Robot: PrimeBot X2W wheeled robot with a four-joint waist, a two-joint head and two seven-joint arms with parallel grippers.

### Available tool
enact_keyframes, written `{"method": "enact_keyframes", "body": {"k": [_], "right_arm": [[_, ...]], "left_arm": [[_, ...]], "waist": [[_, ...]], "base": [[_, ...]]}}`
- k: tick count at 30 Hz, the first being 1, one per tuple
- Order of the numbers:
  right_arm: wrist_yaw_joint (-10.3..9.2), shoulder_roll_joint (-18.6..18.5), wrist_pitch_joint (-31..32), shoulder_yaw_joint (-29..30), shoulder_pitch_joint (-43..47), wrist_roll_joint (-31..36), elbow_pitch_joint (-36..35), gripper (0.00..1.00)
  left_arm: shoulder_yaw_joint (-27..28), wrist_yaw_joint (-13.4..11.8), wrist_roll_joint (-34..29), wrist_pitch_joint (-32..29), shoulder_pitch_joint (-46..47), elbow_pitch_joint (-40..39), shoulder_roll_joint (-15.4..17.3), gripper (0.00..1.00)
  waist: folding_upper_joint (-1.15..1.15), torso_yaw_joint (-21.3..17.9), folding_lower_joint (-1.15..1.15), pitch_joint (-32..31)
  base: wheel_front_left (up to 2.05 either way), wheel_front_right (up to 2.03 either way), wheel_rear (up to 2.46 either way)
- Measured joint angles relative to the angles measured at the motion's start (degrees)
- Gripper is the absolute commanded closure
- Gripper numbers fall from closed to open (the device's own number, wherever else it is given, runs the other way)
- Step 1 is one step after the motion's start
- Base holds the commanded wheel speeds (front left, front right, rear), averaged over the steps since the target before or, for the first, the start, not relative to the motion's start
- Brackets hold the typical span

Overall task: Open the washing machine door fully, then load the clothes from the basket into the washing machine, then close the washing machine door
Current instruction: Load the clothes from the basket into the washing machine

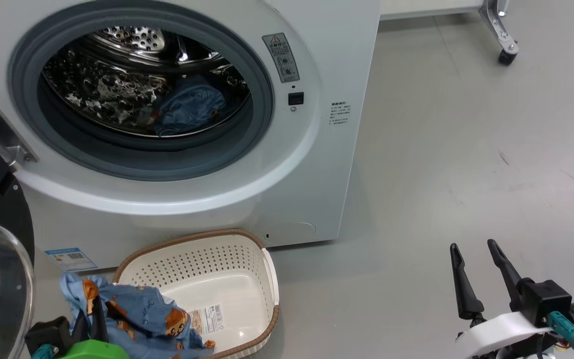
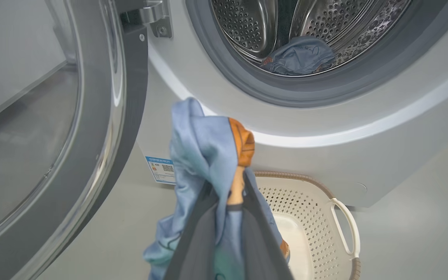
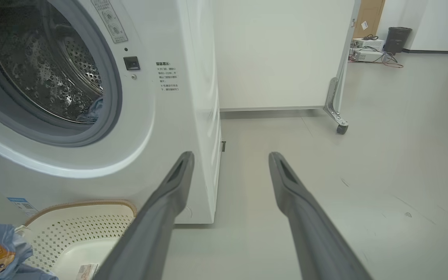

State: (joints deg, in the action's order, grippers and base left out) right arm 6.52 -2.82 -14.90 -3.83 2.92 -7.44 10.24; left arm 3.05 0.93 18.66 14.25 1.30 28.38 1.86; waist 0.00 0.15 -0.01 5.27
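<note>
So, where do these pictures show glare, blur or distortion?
Head view: glare spots on the steel drum. Left wrist view: the left gripper, shut on the blue garment, looks soft and blurred. Right wrist view: the washing machine front edge leans and curves, wide-angle.

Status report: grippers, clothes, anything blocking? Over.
Left gripper shut on blue garment, lifted by basket. Right gripper open, empty. Another garment already in drum. Door open, opening unobstructed.

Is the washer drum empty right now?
No, in the head view a crumpled blue garment lies at the bottom of the steel drum.
</note>
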Motion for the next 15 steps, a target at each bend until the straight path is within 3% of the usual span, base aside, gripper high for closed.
{"method": "enact_keyframes", "body": {"k": [9, 15], "right_arm": [[0.48, 0.1, 0.0, -1.9, 2.4, 0.0, -0.1, 0.00], [0.48, 0.2, 0.0, -3.1, 2.6, 0.0, -0.3, 0.00]], "left_arm": [[-1.6, -1.5, 0.4, 0.0, -5.9, -7.6, 0.1, 1.00], [-1.9, -2.5, 0.8, 0.0, -8.2, -12.5, 0.1, 1.00]], "waist": [[0.00, 1.7, 0.00, -5.6], [0.00, 0.9, 0.00, -6.0]], "base": [[0.00, 0.00, 0.00], [0.00, 0.00, 0.00]]}}
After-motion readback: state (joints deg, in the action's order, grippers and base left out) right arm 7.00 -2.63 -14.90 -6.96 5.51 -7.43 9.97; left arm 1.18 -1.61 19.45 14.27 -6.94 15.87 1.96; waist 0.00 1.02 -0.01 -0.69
